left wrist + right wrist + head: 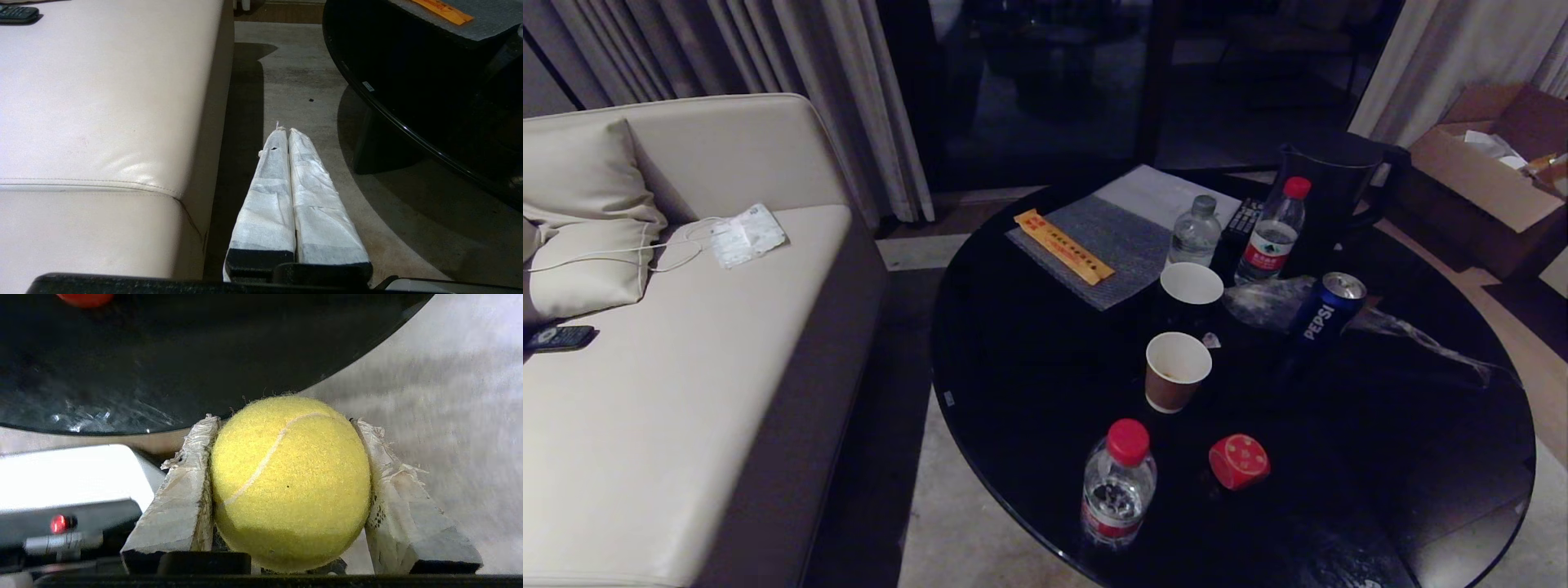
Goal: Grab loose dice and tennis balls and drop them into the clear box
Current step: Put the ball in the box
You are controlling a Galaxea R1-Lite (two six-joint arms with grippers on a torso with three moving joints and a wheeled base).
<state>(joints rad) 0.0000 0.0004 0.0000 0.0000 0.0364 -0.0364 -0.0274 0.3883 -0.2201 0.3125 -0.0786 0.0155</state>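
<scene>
A yellow-green tennis ball [290,482] sits squeezed between the two taped fingers of my right gripper [286,422], which is shut on it. It hangs just off the rim of the round black table [163,375], over pale floor. On the table's near part lies a red die [1239,461] with pale dots. My left gripper [288,130] is shut and empty, parked over the floor between the sofa and the table. Neither arm shows in the head view. The clear box is out of view.
On the table stand a red-capped water bottle [1117,486], two paper cups [1176,371], a Pepsi can [1327,314], two more bottles [1270,233], a dark kettle [1331,188] and a grey mat [1103,241]. A beige sofa [686,367] is at left, a cardboard box [1494,171] at far right.
</scene>
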